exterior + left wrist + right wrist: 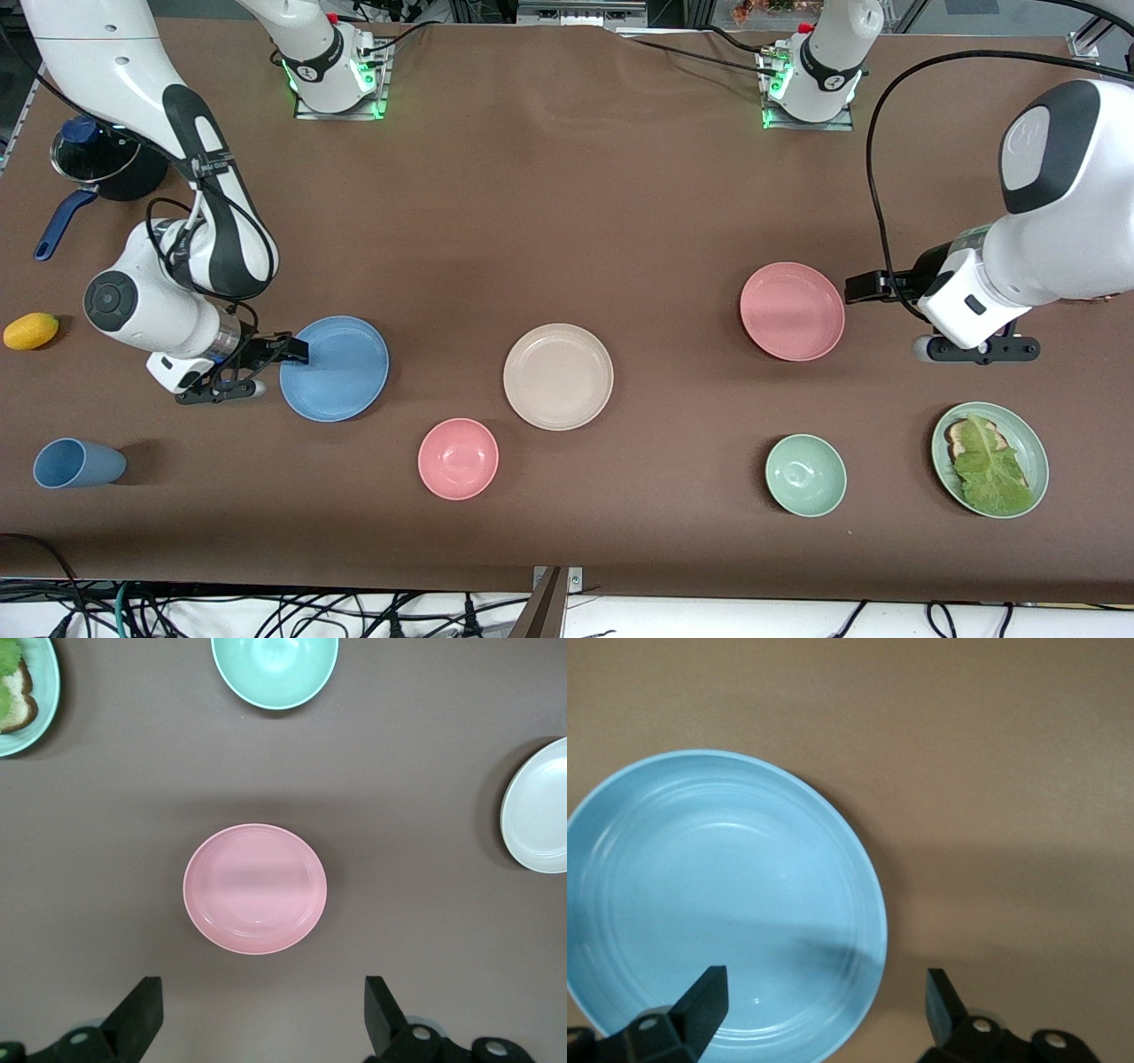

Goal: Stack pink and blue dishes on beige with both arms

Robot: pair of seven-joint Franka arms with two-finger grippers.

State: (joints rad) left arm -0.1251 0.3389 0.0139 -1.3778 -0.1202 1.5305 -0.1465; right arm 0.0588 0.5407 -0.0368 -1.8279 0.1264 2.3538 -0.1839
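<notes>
Pink plate, blue plate nearest | left pincer (261,1014), right pincer (824,1010) apart

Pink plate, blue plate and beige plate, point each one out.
pink plate (791,311), front view, centre of dish.
blue plate (341,370), front view, centre of dish.
beige plate (558,376), front view, centre of dish.

Front camera high, facing robots; wrist cameras look straight down, sharing pink plate (791,311), blue plate (335,368).
</notes>
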